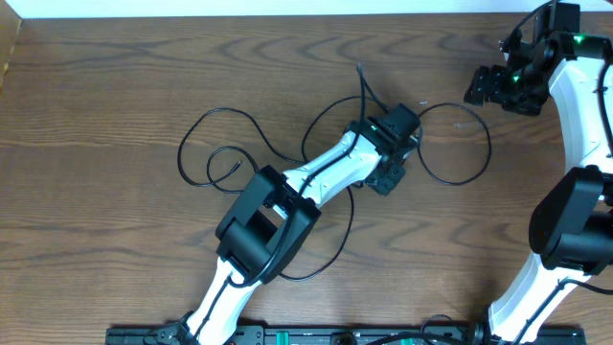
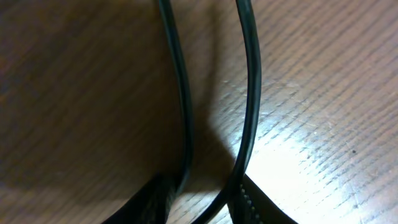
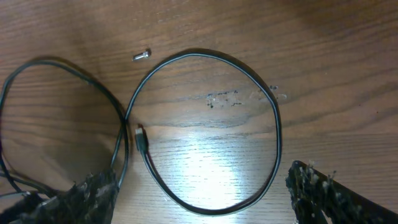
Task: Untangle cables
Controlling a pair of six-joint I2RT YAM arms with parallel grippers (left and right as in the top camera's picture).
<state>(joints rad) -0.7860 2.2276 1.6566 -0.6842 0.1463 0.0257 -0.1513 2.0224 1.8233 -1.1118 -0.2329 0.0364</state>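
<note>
left gripper (image 2: 202, 200) low over two strands of the black cables (image 2: 250, 93); right gripper (image 3: 205, 193) released, holding nothing.

nearest, both strands pass between the left fingers, one along each inner face; whether they are pinched cannot be told. beyond the fingertips they run side by side over the table (image 1: 96, 96). below the right gripper lies a closed loop (image 3: 277, 137), its plug end (image 3: 142, 140) by the crossing. judged best: clamp one strand only, lift slowly, and watch the farther loops for snagging.
</note>
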